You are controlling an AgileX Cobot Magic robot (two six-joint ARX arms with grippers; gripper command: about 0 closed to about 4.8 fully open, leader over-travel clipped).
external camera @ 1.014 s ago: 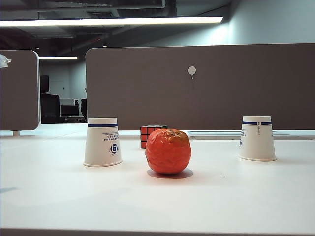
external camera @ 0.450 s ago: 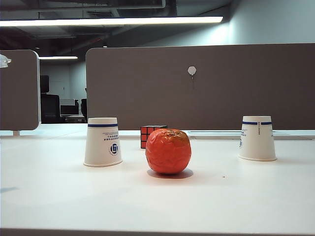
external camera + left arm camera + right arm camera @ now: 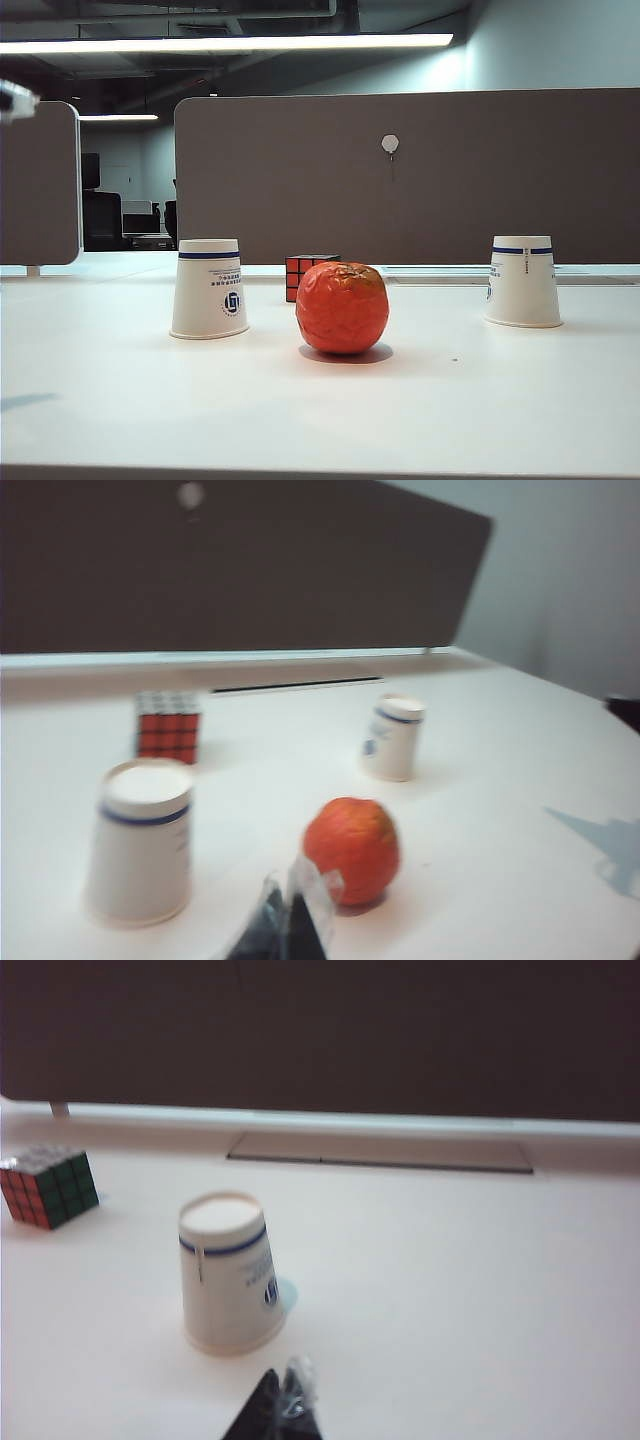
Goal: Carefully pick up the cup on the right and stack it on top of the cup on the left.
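Two white paper cups with a blue band stand upside down on the white table. The left cup (image 3: 208,288) (image 3: 140,840) is close to my left gripper (image 3: 287,874), whose fingers are pressed together with nothing between them. The right cup (image 3: 522,281) (image 3: 228,1273) (image 3: 392,737) stands just ahead of my right gripper (image 3: 283,1368), which is shut, empty and apart from it. Neither gripper shows clearly in the exterior view.
A wrinkled red-orange fruit (image 3: 342,308) (image 3: 352,848) sits between the cups, nearer the front. A Rubik's cube (image 3: 305,272) (image 3: 48,1186) lies behind it. Grey partition panels (image 3: 400,170) close off the back of the table. A blurred pale piece (image 3: 12,100) shows at the exterior view's upper left edge.
The pale piece at the exterior view's upper left edge has shifted upward and blurred, and a faint shadow at the lower left has moved. Cups, fruit and cube are unmoved.
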